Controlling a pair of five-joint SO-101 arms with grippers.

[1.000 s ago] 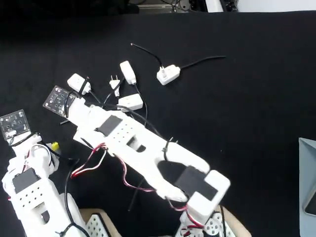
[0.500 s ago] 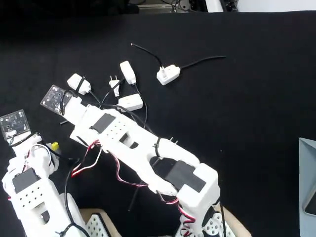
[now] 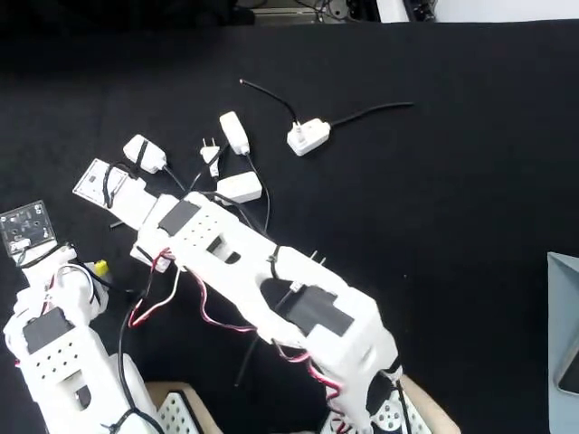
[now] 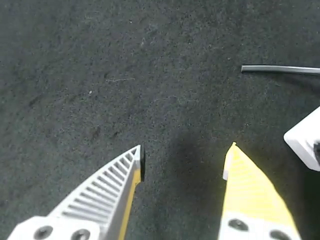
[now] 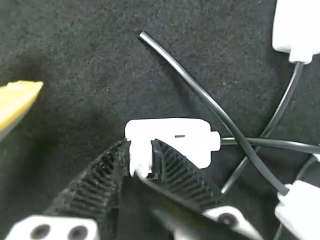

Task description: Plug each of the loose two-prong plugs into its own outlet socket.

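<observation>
My right gripper (image 5: 141,152) is clamped shut on a white corded plug, over the near edge of a white connector block (image 5: 175,137), which lies flat on the black desk (image 5: 75,50). A black cord (image 5: 260,142) leaves the block's far end, and a second cord (image 5: 200,95) crosses it on a slant. From above, my right arm (image 3: 244,262) stretches from the bottom centre to the upper left of the frame. Just right of its wrist end, a loose two-prong plug (image 3: 212,152) lies with its prongs bare between 2 white blocks, an upper block (image 3: 235,133) and a lower block (image 3: 240,187). Farther right, well apart, sits 1 corded block (image 3: 308,136) with a cord running off each side. My left gripper (image 4: 186,150) is spread wide and holds nothing. It hangs over bare desk, with a white corner (image 4: 305,140) just beside its yellow finger (image 4: 250,185) and a loose cord end (image 4: 280,70) beyond. My left arm (image 3: 54,344) sits at the lower left.
</observation>
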